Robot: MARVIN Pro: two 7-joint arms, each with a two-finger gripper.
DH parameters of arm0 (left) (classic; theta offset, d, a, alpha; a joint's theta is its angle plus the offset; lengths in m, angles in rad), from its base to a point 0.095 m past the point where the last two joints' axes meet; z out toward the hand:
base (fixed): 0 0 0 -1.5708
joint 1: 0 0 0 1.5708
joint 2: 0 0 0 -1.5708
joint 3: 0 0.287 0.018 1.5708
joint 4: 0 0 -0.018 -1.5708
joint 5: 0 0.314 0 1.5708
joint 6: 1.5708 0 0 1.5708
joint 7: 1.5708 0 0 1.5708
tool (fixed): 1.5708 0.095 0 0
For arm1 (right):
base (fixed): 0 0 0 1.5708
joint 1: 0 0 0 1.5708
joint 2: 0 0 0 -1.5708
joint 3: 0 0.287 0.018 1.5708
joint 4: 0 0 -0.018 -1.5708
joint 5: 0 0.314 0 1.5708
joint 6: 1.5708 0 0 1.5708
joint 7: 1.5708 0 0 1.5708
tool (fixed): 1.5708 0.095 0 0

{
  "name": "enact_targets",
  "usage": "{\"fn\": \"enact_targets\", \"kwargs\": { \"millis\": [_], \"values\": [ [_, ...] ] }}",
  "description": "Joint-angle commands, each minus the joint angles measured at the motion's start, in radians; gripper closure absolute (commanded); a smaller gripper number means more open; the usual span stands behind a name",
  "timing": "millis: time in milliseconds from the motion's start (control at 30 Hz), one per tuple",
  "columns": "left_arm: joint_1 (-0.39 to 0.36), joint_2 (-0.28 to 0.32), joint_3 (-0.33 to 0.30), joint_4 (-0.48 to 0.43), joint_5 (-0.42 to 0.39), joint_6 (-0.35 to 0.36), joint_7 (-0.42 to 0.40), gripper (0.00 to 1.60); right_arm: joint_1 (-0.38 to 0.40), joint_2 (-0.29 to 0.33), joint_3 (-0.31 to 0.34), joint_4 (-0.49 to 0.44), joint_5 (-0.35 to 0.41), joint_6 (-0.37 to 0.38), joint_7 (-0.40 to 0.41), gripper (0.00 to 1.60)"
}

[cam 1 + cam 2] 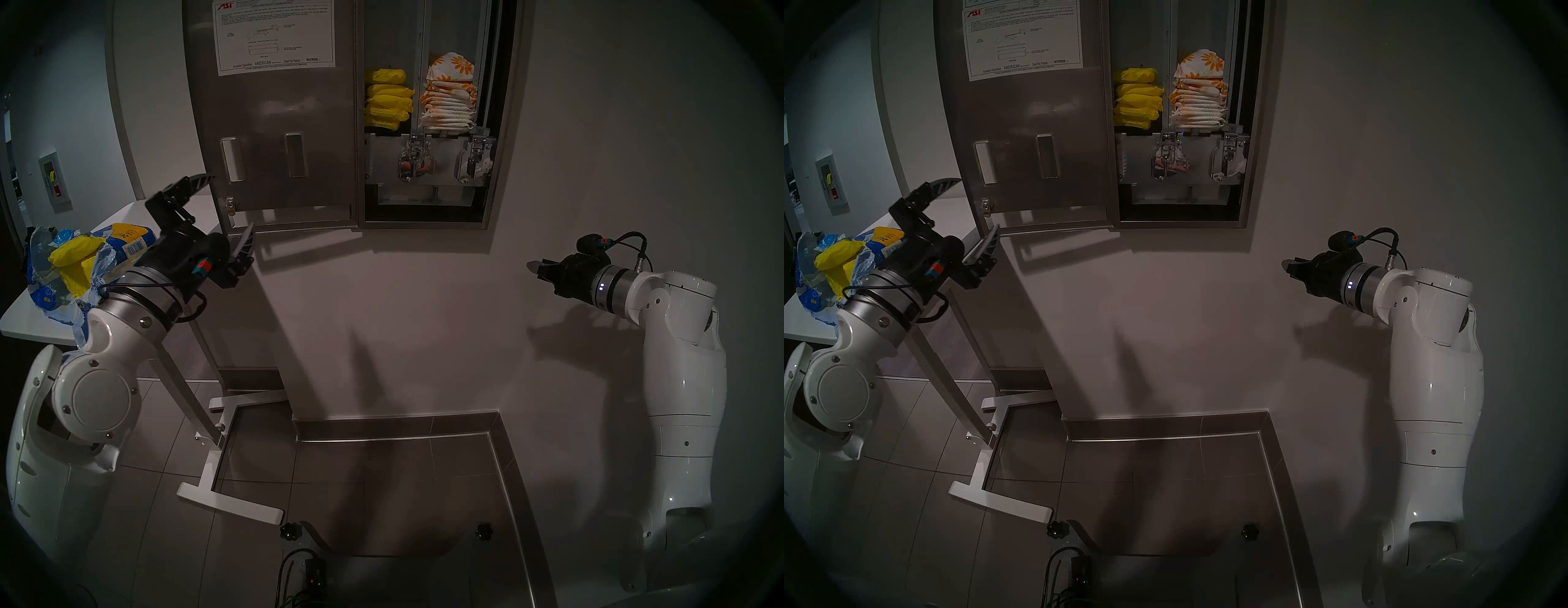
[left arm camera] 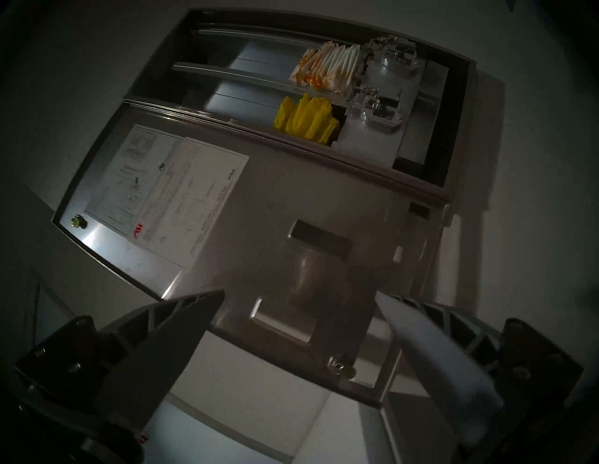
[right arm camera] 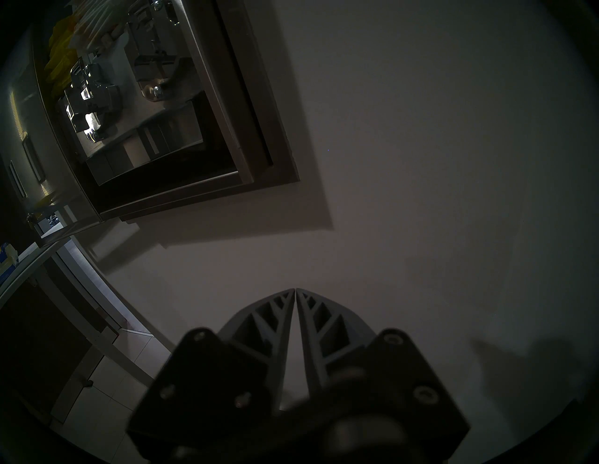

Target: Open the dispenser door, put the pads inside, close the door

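Note:
The dispenser door [image 1: 271, 127] stands swung open to the left, its back with the white instruction sheet facing me; it also shows in the left wrist view [image 2: 259, 210]. Several yellow pads [image 1: 387, 102] are stacked in the dispenser's left column, also seen from the left wrist [image 2: 306, 120]. More yellow pads [image 1: 76, 250] lie in the torn blue-and-yellow pack on the table. My left gripper [image 1: 231, 206] is open and empty, its fingers on either side of the door's lower free corner, well short of it [image 2: 299, 295]. My right gripper [image 1: 532, 267] is shut and empty, near the wall below right of the dispenser [image 3: 296, 290].
White packets with orange flowers [image 1: 449, 97] fill the right column above two chrome lever mechanisms [image 1: 418, 157]. The white table [image 1: 25, 318] stands at the left, its legs [image 1: 212, 424] reaching onto the tiled floor. A grey baseboard [image 1: 394, 424] runs along the wall.

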Motion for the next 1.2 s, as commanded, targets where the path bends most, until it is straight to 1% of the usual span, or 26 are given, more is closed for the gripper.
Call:
{"fn": "enact_targets", "kwargs": {
  "millis": [0, 133, 233, 267, 333, 367, 433, 467, 500, 533, 567, 600, 633, 733, 767, 800, 867, 900, 933, 967, 1000, 1033, 1067, 1100, 1133, 1167],
  "values": [
    [0.051, -0.032, -0.155, -0.042, 0.021, 0.002, 0.003, 0.00, 0.025, 0.006, 0.003, -0.023, 0.002, -0.004, 0.002, 1.08],
    [0.066, -0.061, -0.217, -0.040, 0.038, 0.007, 0.003, 0.00, 0.024, 0.006, 0.003, -0.021, 0.003, -0.005, 0.002, 1.08],
    [0.085, -0.082, -0.288, -0.034, 0.047, 0.008, -0.003, 0.00, 0.024, 0.006, 0.003, -0.020, 0.003, -0.006, 0.003, 1.08],
    [0.084, -0.088, -0.281, -0.030, 0.053, 0.010, -0.002, 0.00, 0.024, 0.006, 0.003, -0.020, 0.003, -0.006, 0.003, 1.08],
    [0.103, -0.105, -0.341, -0.025, 0.058, 0.010, -0.010, 0.00, 0.023, 0.006, 0.003, -0.019, 0.003, -0.006, 0.003, 1.08],
    [0.105, -0.112, -0.333, -0.017, 0.067, 0.014, -0.010, 0.00, 0.023, 0.006, 0.003, -0.019, 0.003, -0.006, 0.003, 1.08],
    [0.119, -0.128, -0.380, -0.008, 0.074, 0.017, -0.016, 0.00, 0.023, 0.006, 0.003, -0.018, 0.003, -0.006, 0.003, 1.08],
    [0.119, -0.128, -0.380, -0.008, 0.074, 0.017, -0.016, 0.00, 0.023, 0.006, 0.003, -0.018, 0.003, -0.006, 0.003, 1.08],
    [0.125, -0.137, -0.400, -0.004, 0.077, 0.018, -0.018, 0.00, 0.023, 0.006, 0.003, -0.018, 0.003, -0.006, 0.004, 1.08],
    [0.136, -0.154, -0.435, 0.009, 0.088, 0.025, -0.022, 0.00, 0.023, 0.006, 0.003, -0.017, 0.003, -0.006, 0.004, 1.08],
    [0.136, -0.154, -0.435, 0.009, 0.088, 0.025, -0.022, 0.00, 0.023, 0.006, 0.003, -0.017, 0.003, -0.006, 0.004, 1.08],
    [0.145, -0.162, -0.466, 0.017, 0.093, 0.028, -0.026, 0.00, 0.023, 0.006, 0.003, -0.017, 0.003, -0.006, 0.004, 1.08],
    [0.144, -0.168, -0.457, 0.023, 0.100, 0.032, -0.024, 0.00, 0.023, 0.006, 0.003, -0.017, 0.003, -0.006, 0.004, 1.08],
    [0.172, -0.203, -0.526, 0.056, 0.118, 0.040, -0.035, 0.00, 0.023, 0.006, 0.003, -0.016, 0.003, -0.006, 0.005, 1.08],
    [0.172, -0.203, -0.526, 0.056, 0.118, 0.040, -0.035, 0.00, 0.023, 0.006, 0.003, -0.016, 0.003, -0.006, 0.005, 1.08],
    [0.192, -0.218, -0.569, 0.069, 0.123, 0.037, -0.043, 0.00, 0.024, 0.006, 0.003, -0.016, 0.003, -0.006, 0.005, 1.08],
    [0.205, -0.229, -0.596, 0.075, 0.125, 0.034, -0.048, 0.00, 0.024, 0.006, 0.003, -0.016, 0.003, -0.006, 0.005, 1.08],
    [0.211, -0.236, -0.595, 0.079, 0.130, 0.033, -0.049, 0.00, 0.024, 0.007, 0.003, -0.016, 0.003, -0.006, 0.005, 1.08],
    [0.228, -0.246, -0.644, 0.083, 0.127, 0.025, -0.059, 0.00, 0.025, 0.007, 0.003, -0.016, 0.003, -0.006, 0.006, 1.08],
    [0.231, -0.253, -0.627, 0.085, 0.134, 0.024, -0.057, 0.00, 0.025, 0.007, 0.003, -0.016, 0.003, -0.006, 0.006, 1.08],
    [0.256, -0.270, -0.673, 0.087, 0.133, 0.011, -0.068, 0.00, 0.025, 0.007, 0.003, -0.017, 0.003, -0.006, 0.006, 1.08],
    [0.256, -0.270, -0.673, 0.087, 0.133, 0.011, -0.068, 0.00, 0.025, 0.007, 0.003, -0.017, 0.003, -0.006, 0.006, 1.08],
    [0.272, -0.280, -0.709, 0.088, 0.129, -0.001, -0.079, 0.00, 0.026, 0.007, 0.003, -0.017, 0.003, -0.006, 0.006, 1.08],
    [0.278, -0.287, -0.695, 0.089, 0.134, -0.005, -0.080, 0.00, 0.026, 0.007, 0.003, -0.018, 0.003, -0.006, 0.006, 1.08],
    [0.296, -0.297, -0.740, 0.088, 0.128, -0.022, -0.095, 0.00, 0.026, 0.007, 0.003, -0.018, 0.003, -0.006, 0.006, 1.08],
    [0.301, -0.303, -0.729, 0.087, 0.131, -0.028, -0.097, 0.00, 0.026, 0.007, 0.003, -0.018, 0.003, -0.006, 0.006, 1.08]
  ]
}}
